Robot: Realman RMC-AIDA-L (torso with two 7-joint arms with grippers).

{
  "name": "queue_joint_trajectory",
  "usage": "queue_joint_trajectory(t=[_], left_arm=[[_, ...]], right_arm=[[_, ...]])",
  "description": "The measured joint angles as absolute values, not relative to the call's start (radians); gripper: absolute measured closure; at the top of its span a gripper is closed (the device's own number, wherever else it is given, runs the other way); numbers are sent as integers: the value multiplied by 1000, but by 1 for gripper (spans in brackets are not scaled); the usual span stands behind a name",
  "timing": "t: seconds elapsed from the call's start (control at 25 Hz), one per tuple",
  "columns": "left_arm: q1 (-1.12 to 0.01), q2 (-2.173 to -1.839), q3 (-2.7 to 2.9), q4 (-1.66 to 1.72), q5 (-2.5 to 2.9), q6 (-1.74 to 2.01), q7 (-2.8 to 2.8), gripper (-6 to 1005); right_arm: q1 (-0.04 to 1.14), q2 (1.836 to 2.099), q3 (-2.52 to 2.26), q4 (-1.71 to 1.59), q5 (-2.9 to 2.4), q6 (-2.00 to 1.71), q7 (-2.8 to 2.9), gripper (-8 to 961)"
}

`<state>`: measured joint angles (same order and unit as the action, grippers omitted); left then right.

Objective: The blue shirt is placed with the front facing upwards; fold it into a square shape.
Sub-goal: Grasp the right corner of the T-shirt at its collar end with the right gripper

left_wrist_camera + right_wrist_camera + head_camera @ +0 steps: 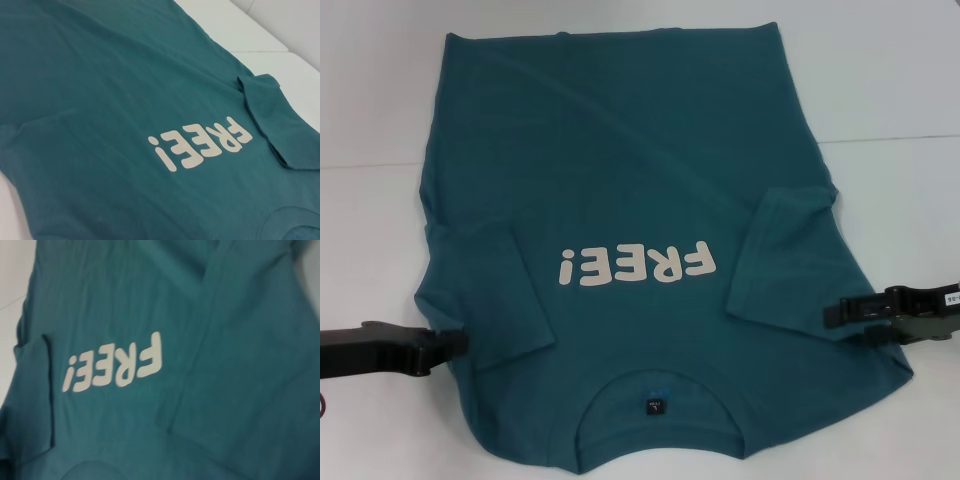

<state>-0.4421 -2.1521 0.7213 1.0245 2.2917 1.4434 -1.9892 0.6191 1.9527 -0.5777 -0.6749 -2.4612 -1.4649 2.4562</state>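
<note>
The blue shirt (pixel 620 170) lies flat on the white table, front up, with its collar (pixel 655 385) toward me and its hem at the far side. White "FREE!" lettering (pixel 632 266) crosses the chest. Both short sleeves are folded inward over the front: one on the left (pixel 485 290), one on the right (pixel 790 250). My left gripper (pixel 458 343) sits low at the shirt's left shoulder edge. My right gripper (pixel 832 313) reaches over the right shoulder edge, beside the folded sleeve. The wrist views show the shirt (pixel 100 100) (pixel 240 365) and, in the right one, the tip of my left gripper.
The white table (pixel 900 100) shows bare on both sides of the shirt and beyond its hem. A seam in the table surface (pixel 890 138) runs across the far right.
</note>
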Motion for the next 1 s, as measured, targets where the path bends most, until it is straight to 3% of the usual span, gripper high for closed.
queue_joint_trajectory(t=[0.48,1.0], left_arm=[[-443,-2152,718,1024,2292,1443,-1989,948],[-448,-2151,718,1022,2292,1443,-1988,948]], right_arm=[[526,1926,-553,-798,-2456,-1559,2457,10],[512,1938,-569,-788,-2472,-1537,2454,11]])
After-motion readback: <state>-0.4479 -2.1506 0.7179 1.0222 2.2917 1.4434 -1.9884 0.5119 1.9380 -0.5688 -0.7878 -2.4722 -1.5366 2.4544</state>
